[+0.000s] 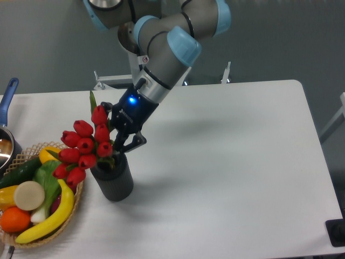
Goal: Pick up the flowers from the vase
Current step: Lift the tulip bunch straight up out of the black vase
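Observation:
The flowers [85, 144] are a bunch of red tulip buds with green leaves. They stand in the vase [115, 181], a dark grey ribbed cylinder near the table's front left, and lean left over the basket. My gripper [119, 147] reaches down from the upper right. Its black fingers [133, 141] are at the stems, just above the vase's rim and right of the buds. The fingertips and stems are partly hidden behind the buds and leaves. I cannot tell whether the jaws are closed on the stems.
A wicker basket [75, 208] with a banana, an orange, a cucumber and other produce sits right against the vase on the left. A blue-handled pot [7, 102] is at the left edge. A white table [232, 162] extends to the right.

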